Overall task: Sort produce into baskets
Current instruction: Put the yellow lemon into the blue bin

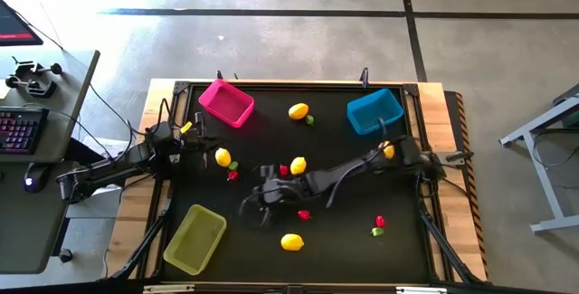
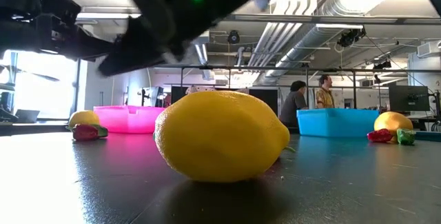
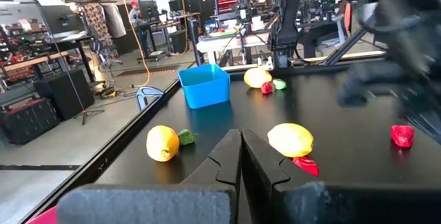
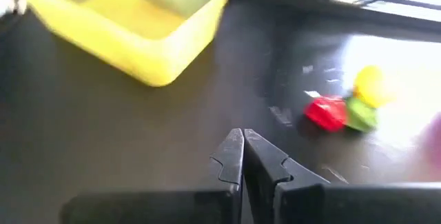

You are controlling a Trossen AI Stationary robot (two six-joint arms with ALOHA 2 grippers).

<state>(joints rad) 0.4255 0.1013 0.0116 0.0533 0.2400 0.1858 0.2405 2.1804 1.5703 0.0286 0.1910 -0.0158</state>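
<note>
Right end effector point(image 4: 242, 156): fingers pressed together with nothing between them; it hangs over the middle of the black tabletop point(image 1: 344, 231), its arm reaching in from the right edge.
Left end effector point(image 3: 241, 156): fingers closed tight, empty; it sits at the left side of the tabletop, near the pink basket.
Pink basket point(image 1: 225, 102): far left part of the tabletop, turned at an angle, nothing visible inside.
Blue basket point(image 1: 374, 111): far right part of the tabletop, nothing visible inside.
Yellow-green basket point(image 1: 194, 238): near left corner, nothing visible inside.
Lemon by left end effector point(image 1: 223, 156): just beside a green piece and a red piece.
Lemon between baskets point(image 1: 298, 110): lies between the pink and blue baskets, a green piece touching it.
Centre lemon point(image 1: 298, 165): beside a red piece, close to the right arm.
Near lemon point(image 1: 291, 241): alone on the near part of the tabletop, closest to the low camera.
Red piece under arm point(image 1: 304, 213): just beside the right end effector.
Red and green pair point(image 1: 378, 226): near right area, well apart from the baskets.
People point(image 2: 310, 94): two stand in the room behind the blue basket.
</note>
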